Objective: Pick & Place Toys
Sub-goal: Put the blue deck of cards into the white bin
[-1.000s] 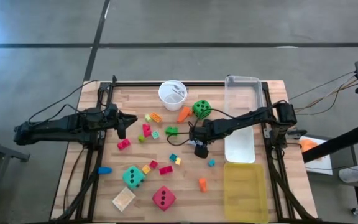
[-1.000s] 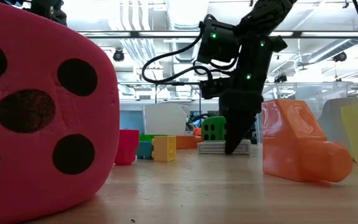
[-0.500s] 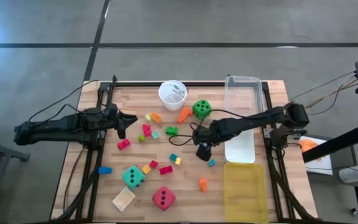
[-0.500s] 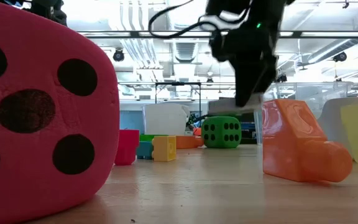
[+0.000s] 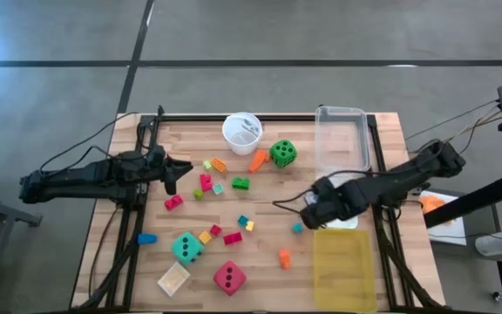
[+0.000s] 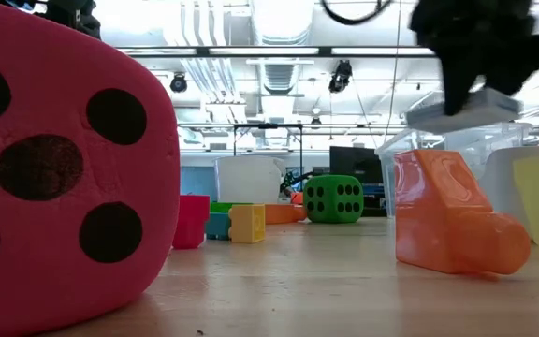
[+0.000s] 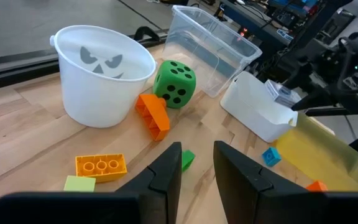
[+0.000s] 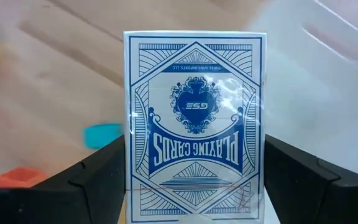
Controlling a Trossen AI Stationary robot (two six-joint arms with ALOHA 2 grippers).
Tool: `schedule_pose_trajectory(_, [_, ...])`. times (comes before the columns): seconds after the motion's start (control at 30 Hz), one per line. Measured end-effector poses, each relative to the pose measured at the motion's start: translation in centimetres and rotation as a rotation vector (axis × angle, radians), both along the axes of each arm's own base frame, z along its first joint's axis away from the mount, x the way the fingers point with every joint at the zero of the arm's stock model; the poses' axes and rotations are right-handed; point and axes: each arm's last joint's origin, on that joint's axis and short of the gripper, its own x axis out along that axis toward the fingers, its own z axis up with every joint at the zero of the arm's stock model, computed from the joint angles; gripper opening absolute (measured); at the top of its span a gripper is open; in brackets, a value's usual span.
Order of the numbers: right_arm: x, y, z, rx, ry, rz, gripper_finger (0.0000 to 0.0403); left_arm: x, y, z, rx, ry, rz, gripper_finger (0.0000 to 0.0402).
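My right gripper (image 5: 318, 209) is shut on a small blue-and-white card pack (image 8: 194, 118) and hangs over the table's right part, by the white tray (image 5: 338, 209). The low view shows the pack (image 6: 461, 110) well above the table. A green die (image 5: 281, 153) sits on the wood at the back. A teal die (image 5: 186, 248), a red-pink die (image 5: 229, 277) and a tan tile (image 5: 173, 279) lie near the front. Small coloured blocks (image 5: 206, 183) are scattered mid-table. My left gripper (image 5: 178, 171) waits partly open at the table's left. My right gripper pinches the card pack between its two fingers (image 8: 98, 180), which are on the pack's two long edges (image 8: 129, 168). The fingers point steeply down and lie across the pack. The pack is lifted clear of the table and tilts slightly.
A white cup (image 5: 242, 133) stands at the back centre. A clear bin (image 5: 342, 139) stands at the back right and a yellow bin (image 5: 345, 269) at the front right. An orange block (image 6: 447, 215) lies in front of the low camera.
My right gripper has risen from the middle of the table and swung toward the table's right edge, rolling its wrist on the way. The card pack, which lay on the wood, has come up with it and is now lifted clear.
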Motion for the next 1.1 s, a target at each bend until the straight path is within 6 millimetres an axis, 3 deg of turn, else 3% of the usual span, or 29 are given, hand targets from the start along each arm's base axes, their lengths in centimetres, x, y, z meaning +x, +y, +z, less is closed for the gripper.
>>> schedule_pose_trajectory(0.33, [-3.0,0.1,-3.0,-0.032,0.024,-0.242,0.0296,0.0,0.0,0.0,-0.001,0.000,0.000,0.0101])
schedule_pose_trajectory(0.83, [-3.7,-0.2,-6.8,-0.023,0.005,-0.379,0.0296,0.0,0.0,0.0,-0.016,-0.005,0.003,0.0101])
schedule_pose_trajectory(1.1, [-3.5,-0.8,-7.2,-0.017,0.004,-0.403,0.0296,0.0,0.0,0.0,-0.016,-0.005,0.006,0.0101])
